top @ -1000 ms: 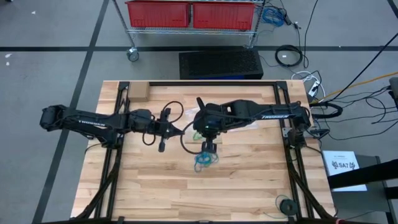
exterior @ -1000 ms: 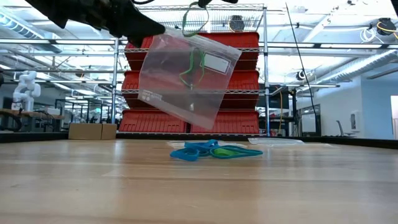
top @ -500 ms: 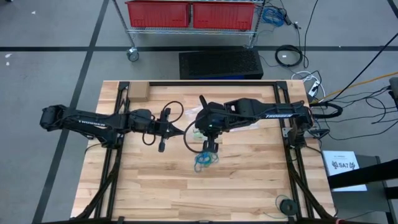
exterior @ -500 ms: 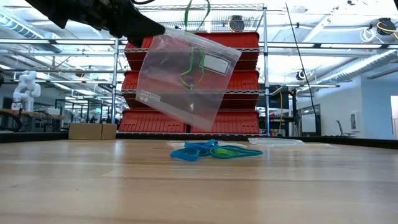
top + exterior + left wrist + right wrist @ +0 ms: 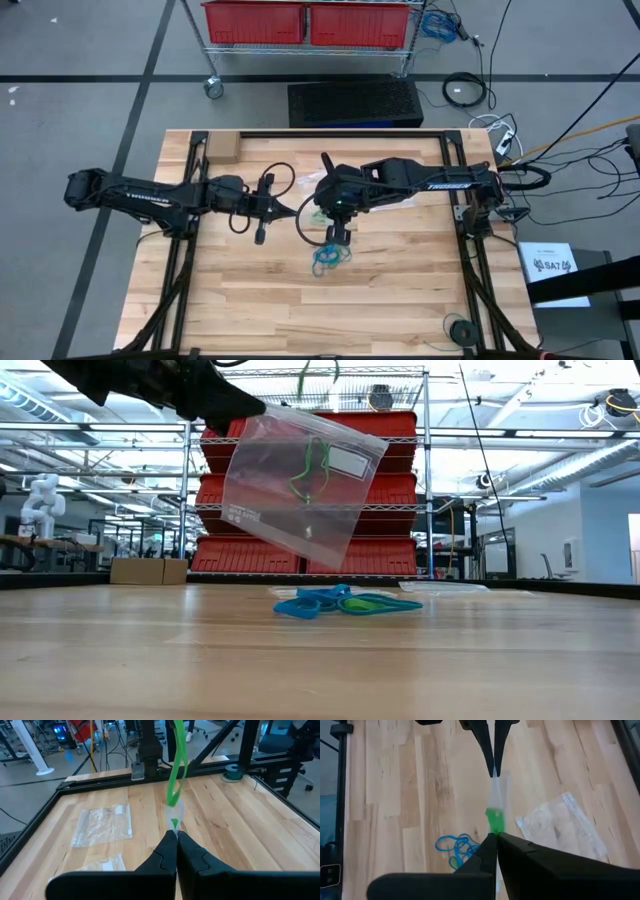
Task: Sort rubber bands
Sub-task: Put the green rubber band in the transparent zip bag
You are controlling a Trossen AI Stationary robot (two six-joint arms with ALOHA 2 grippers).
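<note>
A clear zip bag [image 5: 300, 485] hangs tilted above the table with a green rubber band [image 5: 310, 470] inside it. My left gripper [image 5: 176, 836], coming from the table's left [image 5: 296, 211], is shut on the bag. Opposite it, my right gripper [image 5: 492, 836] is shut on another green rubber band [image 5: 176, 765]. That band dangles just over the bag's top and shows at the low view's upper edge [image 5: 318, 370]. A pile of blue, teal and green rubber bands [image 5: 328, 258] lies on the wood nearer the front [image 5: 345, 602]. My left gripper pinches the bag's upper corner [image 5: 243, 415] between its two shut fingers, coming about level from the table's left. Its own wrist view shows the bag edge-on just past the fingertips [image 5: 175, 817]. The bag hangs tilted below, clear of the table. My right gripper pinches the green band's top [image 5: 493, 822] between its fingertips, slanting down from the table's right. The band hangs as a slack loop below the fingers. Its lower end [image 5: 173, 800] is just above the bag's top edge, well clear of the table.
Two flat clear bags [image 5: 102, 822] [image 5: 100, 865] lie on the wood toward the table's back; one shows in the right wrist view [image 5: 565, 825]. A cardboard box [image 5: 222, 148] sits at the far left corner. Black frame rails [image 5: 340, 135] border the table.
The green band in my right gripper has risen a little: in the low view its loop hung down to the bag's top, and now only its lower part shows at the picture's upper edge. The bag and my left gripper have kept still.
</note>
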